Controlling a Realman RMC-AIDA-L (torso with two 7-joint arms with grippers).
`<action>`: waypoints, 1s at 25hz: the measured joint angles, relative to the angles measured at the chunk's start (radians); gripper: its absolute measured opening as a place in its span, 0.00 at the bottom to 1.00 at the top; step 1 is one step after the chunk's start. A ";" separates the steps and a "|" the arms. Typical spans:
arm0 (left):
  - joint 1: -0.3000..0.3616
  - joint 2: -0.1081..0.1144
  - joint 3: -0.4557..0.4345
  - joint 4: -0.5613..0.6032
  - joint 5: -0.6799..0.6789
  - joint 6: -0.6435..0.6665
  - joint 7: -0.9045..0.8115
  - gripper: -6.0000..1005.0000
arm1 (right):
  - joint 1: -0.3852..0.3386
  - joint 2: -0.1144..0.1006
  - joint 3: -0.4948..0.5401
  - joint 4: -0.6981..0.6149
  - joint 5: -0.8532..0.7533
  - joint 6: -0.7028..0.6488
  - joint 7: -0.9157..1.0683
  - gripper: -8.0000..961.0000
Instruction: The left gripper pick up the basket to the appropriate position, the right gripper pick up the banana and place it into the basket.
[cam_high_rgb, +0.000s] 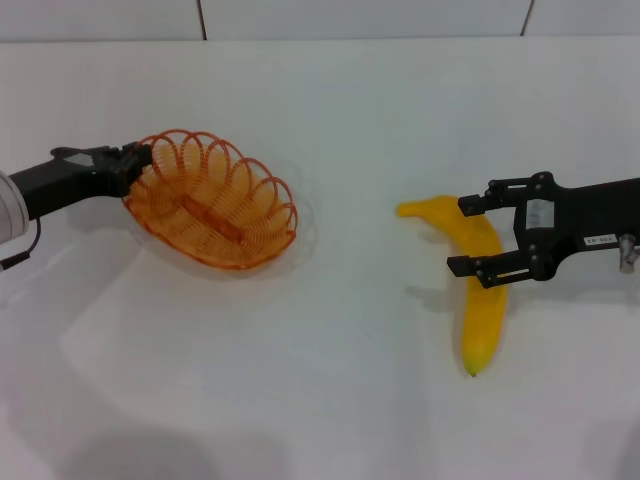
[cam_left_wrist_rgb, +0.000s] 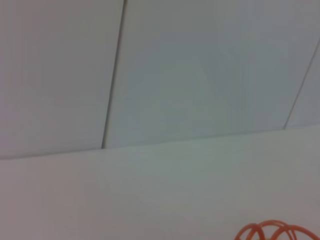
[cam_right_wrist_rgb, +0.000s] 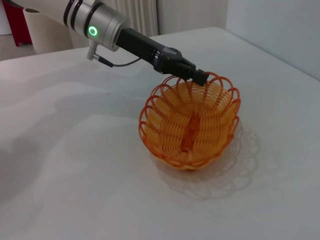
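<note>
The orange wire basket (cam_high_rgb: 215, 200) is at the left of the white table (cam_high_rgb: 320, 400), tilted, with its left rim raised. My left gripper (cam_high_rgb: 140, 160) is shut on that rim; in the right wrist view it (cam_right_wrist_rgb: 196, 76) pinches the far rim of the basket (cam_right_wrist_rgb: 190, 125). A bit of rim (cam_left_wrist_rgb: 277, 231) shows in the left wrist view. The yellow banana (cam_high_rgb: 482, 320) lies on the table at the right. My right gripper (cam_high_rgb: 475, 235) is open, its fingers reaching over the banana's upper half, low over it.
The white table (cam_right_wrist_rgb: 75, 190) ends at a pale wall (cam_high_rgb: 350, 15) at the back. A gap of bare tabletop separates basket and banana. A red object (cam_right_wrist_rgb: 20, 22) stands off the table, far behind the left arm.
</note>
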 joint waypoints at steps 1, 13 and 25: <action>0.000 0.000 0.000 -0.002 -0.010 0.000 0.007 0.10 | 0.000 0.000 0.000 0.000 0.000 0.000 0.000 0.85; 0.006 0.005 0.002 0.001 -0.110 0.044 0.060 0.09 | 0.003 0.000 -0.001 0.000 -0.001 -0.002 0.001 0.85; 0.017 0.006 0.000 0.001 -0.120 0.047 0.063 0.08 | 0.003 0.001 -0.002 0.006 -0.003 0.002 0.000 0.85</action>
